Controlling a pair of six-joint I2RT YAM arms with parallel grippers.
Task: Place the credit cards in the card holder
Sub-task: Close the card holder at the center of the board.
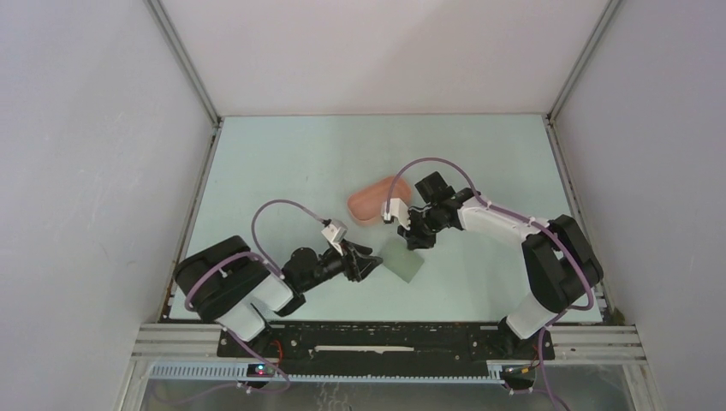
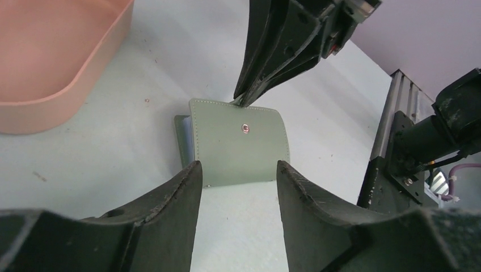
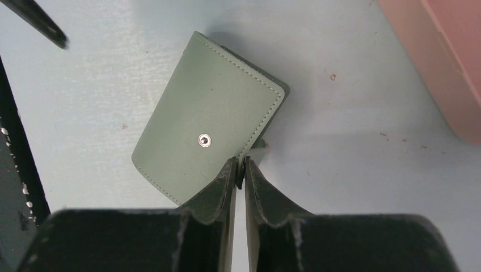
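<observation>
- Grey-green, leather-like card holder (image 3: 198, 113), stitched round its rim and round-cornered, lies folded shut on the table (image 3: 363, 192), toward the near edge and about midway between the left and right edges
- Metal snap stud (image 3: 203, 140) sits on its smooth, slightly bowed flap; a small tab (image 3: 260, 144) juts from one long side
- Right gripper (image 3: 242, 167) is almost closed, pinching the holder's thin edge beside that tab
- Left gripper (image 2: 238, 165) stands open, jaws still short of the opposite edge, apparently not touching
- No credit cards show in any view; whether any are inside I cannot tell, and opening the case looks like the step in hand
- Pink tray (image 2: 85, 79), smooth with rounded walls, sits just beyond the holder
</observation>
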